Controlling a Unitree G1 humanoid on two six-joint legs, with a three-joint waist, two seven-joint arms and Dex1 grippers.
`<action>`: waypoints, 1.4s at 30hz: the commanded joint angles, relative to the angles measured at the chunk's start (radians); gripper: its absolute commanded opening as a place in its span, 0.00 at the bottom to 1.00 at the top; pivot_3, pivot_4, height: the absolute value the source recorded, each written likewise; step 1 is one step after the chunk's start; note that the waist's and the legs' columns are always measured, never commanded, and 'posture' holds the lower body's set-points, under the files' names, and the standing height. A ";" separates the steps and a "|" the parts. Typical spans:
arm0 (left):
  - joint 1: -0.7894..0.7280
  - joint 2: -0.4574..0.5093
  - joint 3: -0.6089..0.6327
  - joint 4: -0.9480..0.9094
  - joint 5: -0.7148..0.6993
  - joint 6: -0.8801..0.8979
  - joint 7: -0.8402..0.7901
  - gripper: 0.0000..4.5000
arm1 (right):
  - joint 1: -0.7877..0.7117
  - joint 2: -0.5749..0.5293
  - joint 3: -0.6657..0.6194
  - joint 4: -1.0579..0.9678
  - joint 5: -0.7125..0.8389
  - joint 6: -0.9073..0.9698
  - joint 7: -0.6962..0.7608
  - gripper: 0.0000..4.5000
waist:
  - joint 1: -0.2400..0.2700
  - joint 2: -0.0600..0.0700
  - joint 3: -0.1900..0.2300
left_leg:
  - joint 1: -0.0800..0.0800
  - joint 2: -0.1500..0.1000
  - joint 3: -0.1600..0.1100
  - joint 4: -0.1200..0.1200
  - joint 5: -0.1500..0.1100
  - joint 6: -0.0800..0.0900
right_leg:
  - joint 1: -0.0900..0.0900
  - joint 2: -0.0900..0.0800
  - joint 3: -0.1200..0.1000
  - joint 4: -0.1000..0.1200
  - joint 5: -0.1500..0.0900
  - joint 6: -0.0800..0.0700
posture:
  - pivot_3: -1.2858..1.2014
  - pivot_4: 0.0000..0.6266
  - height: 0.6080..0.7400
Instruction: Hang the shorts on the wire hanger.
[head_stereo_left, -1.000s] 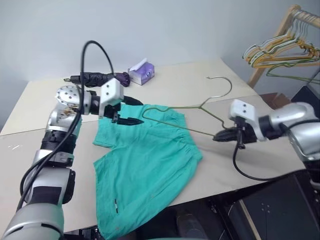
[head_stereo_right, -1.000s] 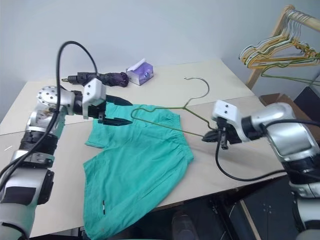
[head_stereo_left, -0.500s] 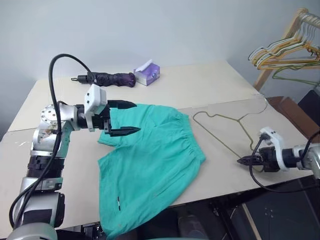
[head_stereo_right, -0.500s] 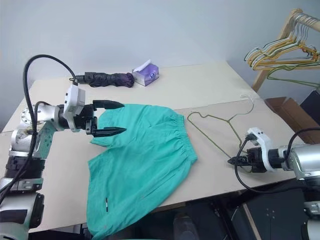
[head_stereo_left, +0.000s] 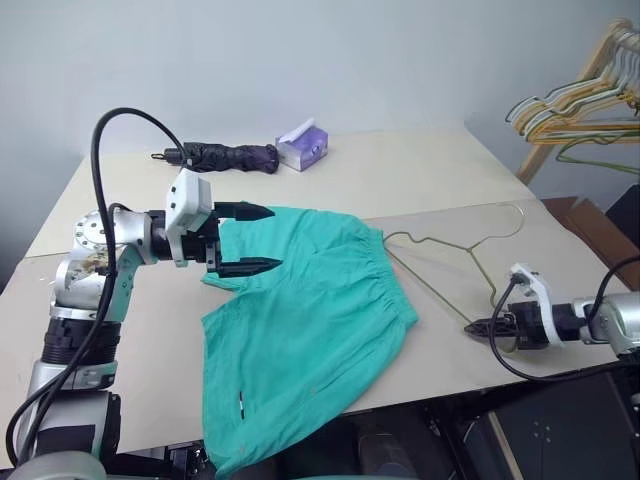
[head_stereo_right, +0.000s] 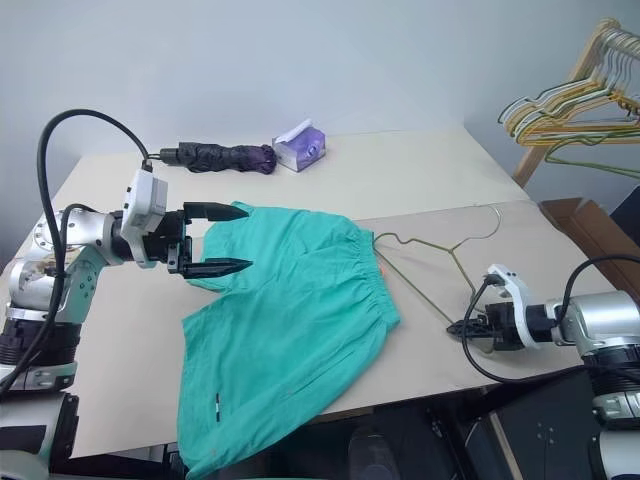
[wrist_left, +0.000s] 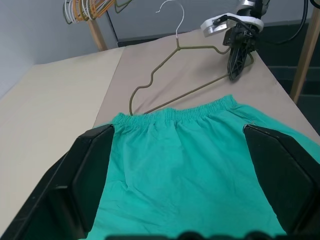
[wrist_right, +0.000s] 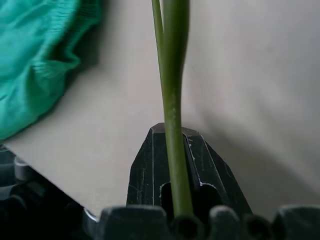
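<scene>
The teal shorts (head_stereo_left: 310, 320) lie spread on the table, one leg hanging over the front edge. My left gripper (head_stereo_left: 272, 238) hovers open over their far left corner, with cloth showing between its fingers (wrist_left: 90, 170) but nothing held. The wire hanger (head_stereo_left: 430, 285) is held tilted, hook raised, to the right of the shorts, one end right beside the elastic waistband (wrist_left: 175, 112). My right gripper (head_stereo_left: 470, 326) is low at the table's front right, shut on the hanger's near corner; the wire (wrist_right: 172, 100) runs out from between its fingers (wrist_right: 150, 170).
A folded dark umbrella (head_stereo_left: 225, 155) and a purple tissue pack (head_stereo_left: 303, 146) lie at the back of the table. A wooden rack with a bunch of hangers (head_stereo_left: 575, 100) stands off to the right. A seam (head_stereo_left: 440, 207) runs across the tabletop.
My right gripper has brought the hanger down from above the shorts to just above the table at the right. The left gripper has opened wider and drawn back a little.
</scene>
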 joint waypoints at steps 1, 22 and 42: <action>0.007 0.015 0.020 -0.030 -0.016 0.002 0.011 0.99 | -0.001 -0.039 -0.012 -0.041 0.023 -0.023 0.050 0.00 | 0.005 0.000 0.000 | 0.000 0.000 0.000 0.000 0.000 0.000 | 0.000 0.000 0.000 0.000 0.000 0.000 | 0.49 0.06 1.00; 0.064 0.042 0.032 -0.084 -0.023 -0.006 0.037 0.99 | -0.258 0.075 0.199 0.231 -0.140 -0.144 0.135 0.00 | 0.037 0.000 0.000 | 0.000 0.000 0.001 -0.001 0.000 0.000 | 0.000 0.000 0.000 -0.002 0.000 0.000 | 0.51 0.03 1.00; 0.121 0.069 0.058 -0.135 -0.033 -0.029 0.062 0.99 | -0.649 0.282 0.270 0.803 -0.365 -0.295 0.165 0.00 | 0.104 0.000 -0.001 | 0.000 0.000 0.002 -0.001 0.000 0.000 | -0.001 0.000 0.000 -0.001 0.000 -0.001 | 0.55 0.02 1.00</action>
